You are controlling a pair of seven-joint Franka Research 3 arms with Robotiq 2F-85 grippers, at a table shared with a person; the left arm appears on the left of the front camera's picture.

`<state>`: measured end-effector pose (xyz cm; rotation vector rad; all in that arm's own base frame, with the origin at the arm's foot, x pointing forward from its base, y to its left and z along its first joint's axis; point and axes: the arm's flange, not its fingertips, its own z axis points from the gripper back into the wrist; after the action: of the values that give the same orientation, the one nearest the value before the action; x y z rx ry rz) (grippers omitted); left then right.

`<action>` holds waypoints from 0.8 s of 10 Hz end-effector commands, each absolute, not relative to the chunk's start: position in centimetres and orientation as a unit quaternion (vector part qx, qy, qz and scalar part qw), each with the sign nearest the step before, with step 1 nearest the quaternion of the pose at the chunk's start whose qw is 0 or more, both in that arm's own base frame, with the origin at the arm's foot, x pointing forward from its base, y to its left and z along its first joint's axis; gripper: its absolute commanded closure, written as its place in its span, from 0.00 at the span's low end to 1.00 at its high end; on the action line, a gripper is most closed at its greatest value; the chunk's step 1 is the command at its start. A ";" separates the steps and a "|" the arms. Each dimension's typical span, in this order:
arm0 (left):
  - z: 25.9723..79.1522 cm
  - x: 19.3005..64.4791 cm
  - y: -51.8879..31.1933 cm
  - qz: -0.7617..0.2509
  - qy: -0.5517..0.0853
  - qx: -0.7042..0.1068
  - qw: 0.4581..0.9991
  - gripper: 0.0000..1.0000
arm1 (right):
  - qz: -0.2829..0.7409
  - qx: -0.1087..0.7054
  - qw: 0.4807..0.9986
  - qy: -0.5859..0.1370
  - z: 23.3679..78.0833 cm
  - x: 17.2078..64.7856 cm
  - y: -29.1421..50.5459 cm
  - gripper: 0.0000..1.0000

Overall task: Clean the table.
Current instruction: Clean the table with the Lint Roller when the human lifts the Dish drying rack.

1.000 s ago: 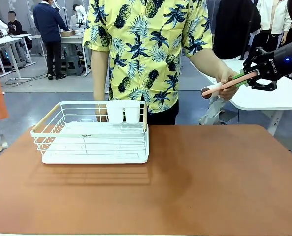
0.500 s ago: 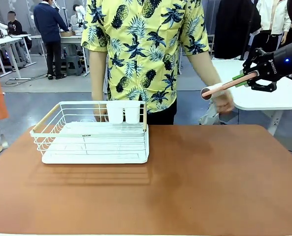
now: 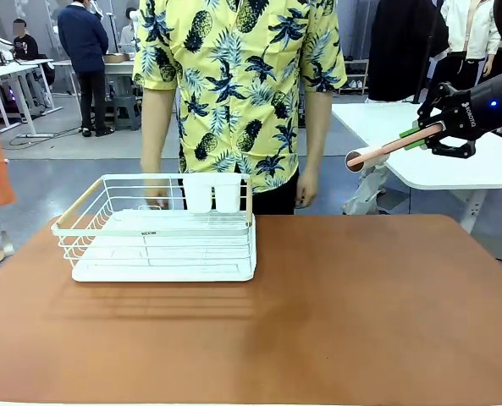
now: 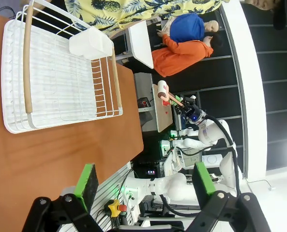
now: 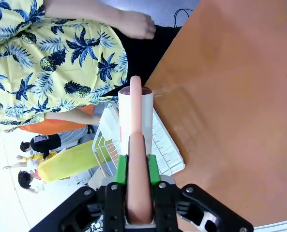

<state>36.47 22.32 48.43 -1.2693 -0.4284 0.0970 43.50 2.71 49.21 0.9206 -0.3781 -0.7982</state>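
A robot lab or open workshop hall: beyond the brown table [image 3: 361,321] lie a bare grey floor [image 3: 64,178], white work tables [image 3: 9,73] on thin metal legs, and people [image 3: 85,46] standing at them

The front view faces across the table [image 3: 335,321] toward the person [image 3: 234,85]. The left wrist view, rolled sideways, looks rightward along the table. The right wrist view looks down from high beside its right edge. All share the dish rack [image 3: 157,245].

The table [image 3: 361,313] stands level, wide and rectangular; its matte reddish-brown top has rounded far corners.
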 end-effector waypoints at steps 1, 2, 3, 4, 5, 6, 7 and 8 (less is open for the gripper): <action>48.7 36.3 22.4 0.042 -0.202 -0.591 0.780 0.00 | -0.372 0.430 0.803 -0.177 49.3 43.5 2.8 0.84; 48.7 36.3 22.4 0.042 -0.202 -0.591 0.780 0.00 | -0.372 0.430 0.803 -0.177 49.3 43.5 2.8 0.84; 48.7 36.3 22.4 0.042 -0.202 -0.591 0.780 0.00 | -0.372 0.430 0.803 -0.177 49.3 43.5 2.8 0.84; 48.7 36.3 22.4 0.042 -0.202 -0.591 0.780 0.00 | -0.372 0.430 0.803 -0.177 49.3 43.5 2.8 0.84; 48.7 36.3 22.4 0.042 -0.202 -0.591 0.780 0.00 | -0.372 0.430 0.803 -0.177 49.3 43.5 2.8 0.84; 48.7 36.3 22.4 0.042 -0.202 -0.591 0.780 0.00 | -0.372 0.430 0.803 -0.177 49.3 43.5 2.8 0.84; 48.7 36.3 22.4 0.042 -0.202 -0.591 0.780 0.00 | -0.372 0.430 0.803 -0.177 49.3 43.5 2.8 0.84; 48.7 36.3 22.4 0.042 -0.202 -0.591 0.780 0.00 | -0.372 0.430 0.803 -0.177 49.3 43.5 2.8 0.84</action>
<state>36.47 22.32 48.43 -1.2693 -0.4284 0.0970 43.50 2.71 49.21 0.9206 -0.3781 -0.7982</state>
